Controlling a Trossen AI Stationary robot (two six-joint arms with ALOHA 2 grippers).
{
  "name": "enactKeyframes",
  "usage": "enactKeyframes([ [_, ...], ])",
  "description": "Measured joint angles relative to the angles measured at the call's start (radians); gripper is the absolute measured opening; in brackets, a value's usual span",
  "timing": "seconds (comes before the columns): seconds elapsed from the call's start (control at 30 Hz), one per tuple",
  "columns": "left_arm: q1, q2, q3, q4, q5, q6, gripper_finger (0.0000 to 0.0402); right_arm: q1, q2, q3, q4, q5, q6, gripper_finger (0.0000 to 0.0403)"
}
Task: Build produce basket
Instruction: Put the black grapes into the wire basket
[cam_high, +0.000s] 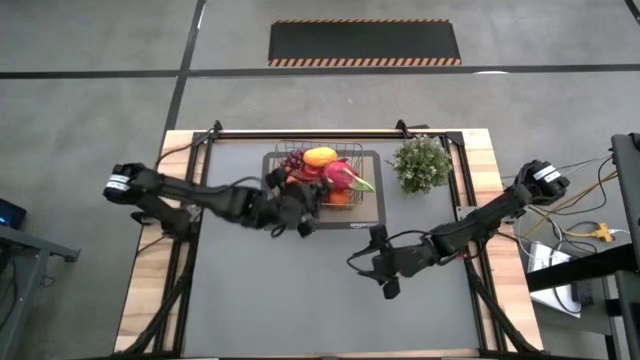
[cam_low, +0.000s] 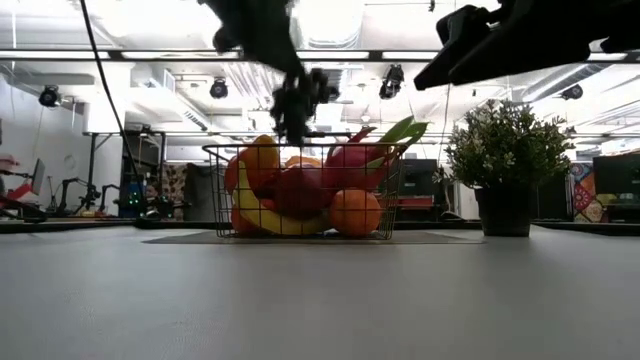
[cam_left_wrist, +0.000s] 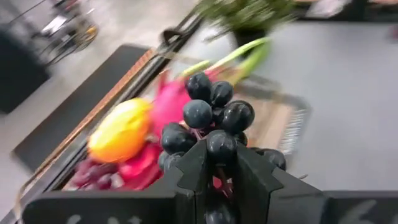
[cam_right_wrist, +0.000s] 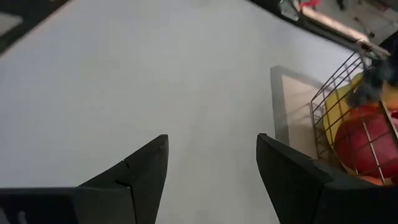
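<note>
the desk has a flat grey top with pale wooden edges, and it stands on a grey floor crossed by dark lines, with a black mat edged in striped tape lying beyond its far side. in the low view the room behind shows a white ceiling with ducts and spot lamps, with stands and equipment along the back. the left claw is clamped on a bunch of dark grapes, which hangs just past its fingertips; below and ahead of this claw sits the basket, its long axis running across the desk from side to side, resting on a grey tray. the basket is heaped with produce: an orange-yellow mango, a pink dragon fruit whose green tips point toward the potted plant, a banana lying lengthwise along the bottom, and an orange. the right claw hangs over bare desk with its fingers apart and nothing between them; the basket lies ahead of it and off to one side.
</note>
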Motion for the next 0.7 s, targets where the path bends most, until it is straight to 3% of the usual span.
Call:
enactKeyframes([
  [0.37,0.199,0.002,-0.051,0.093,-0.001,0.011,0.0049,0.0,-0.064,-0.134,0.207,0.0,0.001,0.0228],
  [0.7,0.236,0.002,-0.066,0.088,0.0,0.008,0.0059,0.0,-0.057,-0.134,0.23,0.001,0.028,0.0228],
])
